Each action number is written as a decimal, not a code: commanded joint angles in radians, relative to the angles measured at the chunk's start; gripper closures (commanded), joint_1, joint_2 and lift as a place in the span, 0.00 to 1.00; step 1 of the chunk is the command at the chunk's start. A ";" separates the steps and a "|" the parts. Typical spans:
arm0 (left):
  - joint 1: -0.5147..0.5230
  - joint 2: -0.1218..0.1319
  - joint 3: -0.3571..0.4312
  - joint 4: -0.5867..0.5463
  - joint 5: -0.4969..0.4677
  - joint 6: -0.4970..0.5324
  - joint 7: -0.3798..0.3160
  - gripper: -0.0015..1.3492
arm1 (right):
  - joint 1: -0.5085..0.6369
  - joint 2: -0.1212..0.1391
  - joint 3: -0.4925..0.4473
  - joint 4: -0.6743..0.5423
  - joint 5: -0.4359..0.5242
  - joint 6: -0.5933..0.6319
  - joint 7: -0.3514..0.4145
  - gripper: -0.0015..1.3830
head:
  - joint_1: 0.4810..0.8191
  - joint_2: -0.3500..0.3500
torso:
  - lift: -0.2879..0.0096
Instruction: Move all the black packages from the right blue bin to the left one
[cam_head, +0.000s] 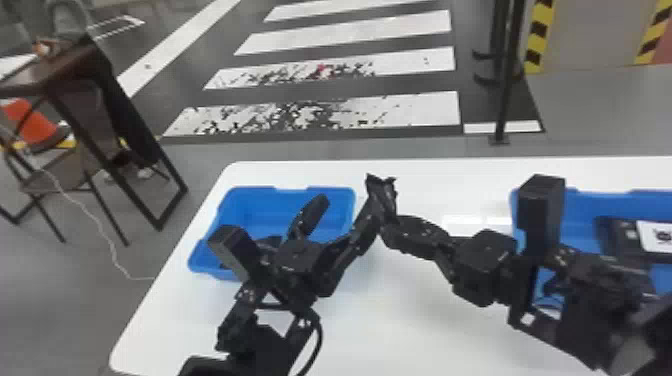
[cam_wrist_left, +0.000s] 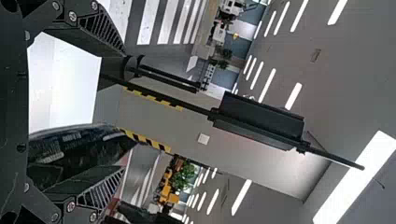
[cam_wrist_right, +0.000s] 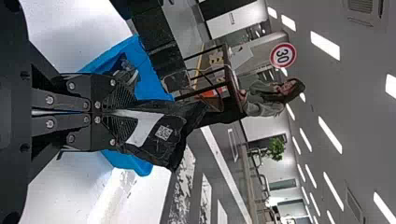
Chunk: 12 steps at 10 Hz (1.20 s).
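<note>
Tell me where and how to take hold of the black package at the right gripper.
Pinch the black package by its free end, probably from opposite the right gripper, one finger on each broad face: the right fingertips cover its other end, and it looks like a flat, creased bag.

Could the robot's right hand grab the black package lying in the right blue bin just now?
Probably not: the right gripper is shut on another black package, so it would likely have to let go before taking the bin's package.
</note>
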 joint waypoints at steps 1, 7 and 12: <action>0.004 0.004 -0.028 -0.020 0.025 0.026 -0.003 0.14 | -0.011 0.000 0.019 0.017 -0.004 -0.008 -0.001 0.82 | 0.63 0.90 | 0.50; 0.006 0.001 -0.006 -0.020 -0.035 0.051 -0.001 0.17 | -0.019 -0.006 0.070 0.012 -0.042 -0.015 -0.001 0.82 | 0.63 0.91 | 0.50; 0.038 -0.007 0.036 -0.114 -0.125 0.198 0.026 0.90 | -0.021 -0.006 0.070 0.019 -0.056 -0.040 -0.003 0.82 | 0.63 0.96 | 0.50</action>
